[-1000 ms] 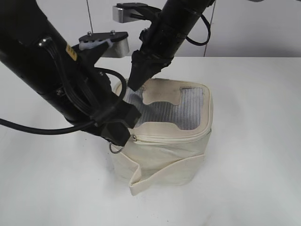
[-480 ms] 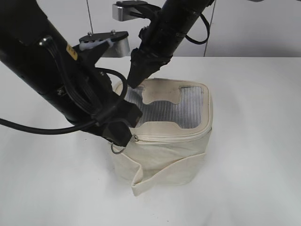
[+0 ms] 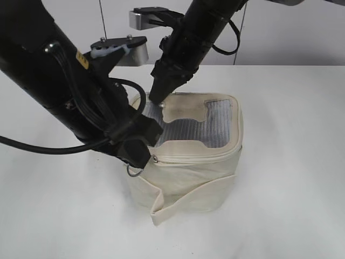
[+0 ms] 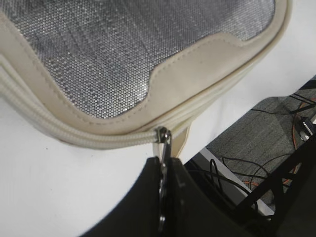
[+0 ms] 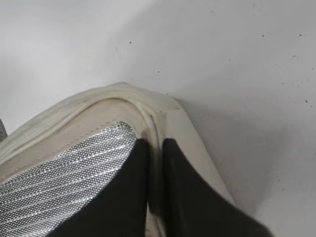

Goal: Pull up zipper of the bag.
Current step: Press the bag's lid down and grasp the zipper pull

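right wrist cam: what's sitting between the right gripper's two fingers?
In the right wrist view, the black right gripper straddles the rim of the small boxy cream fabric bag; only that cream edge fills the gap.

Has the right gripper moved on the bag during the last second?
No. The right gripper has stayed in place in the exterior view, at the far rim of the bag, which stays put on the table.

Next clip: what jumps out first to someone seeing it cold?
A cream bag sits mid-table with two black arms crowding it. The left gripper pinches the metal pull of the zipper at the near left corner, and the right gripper clamps the rim at the far left corner. The shiny grey mesh top also catches the eye.
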